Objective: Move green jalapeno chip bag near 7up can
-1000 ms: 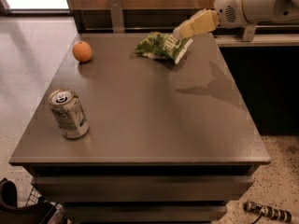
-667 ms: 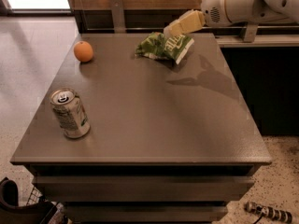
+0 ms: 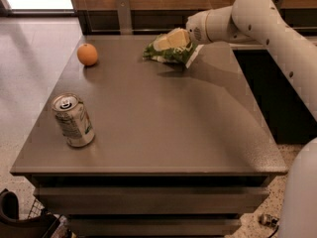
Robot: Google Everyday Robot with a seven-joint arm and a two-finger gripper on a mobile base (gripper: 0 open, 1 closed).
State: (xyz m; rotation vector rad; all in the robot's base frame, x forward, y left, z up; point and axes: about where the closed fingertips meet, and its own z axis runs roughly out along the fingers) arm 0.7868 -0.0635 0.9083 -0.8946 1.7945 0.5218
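Evidently the camera view has the bag (image 3: 174, 56) at the far edge of the surface (image 3: 163, 123), right of centre. The end effector (image 3: 171, 37) is low over its top and seems to touch it. Whether the end effector is clenched on the bag or released cannot be told, since its pale tip overlaps the crumpled foil.

The bag looks light, soft and glossy. It should crumple under pressure rather than resist, and the slick film could slip from a shallow pinch. Its contents are probably brittle, so a hard squeeze risks crushing them. The best hold is likely a raised fold or the sealed edge at the upper side, just where the end effector sits, not the puffed middle.

The bag lies flat and a little rumpled. Its long axis runs roughly left to right along the far edge, tilted slightly, with the right end nearer the camera and a pale corner pointing right.

The can (image 3: 73, 120) stands upright near the front left corner, well apart from the bag. An orange (image 3: 87, 54) sits at the far left.
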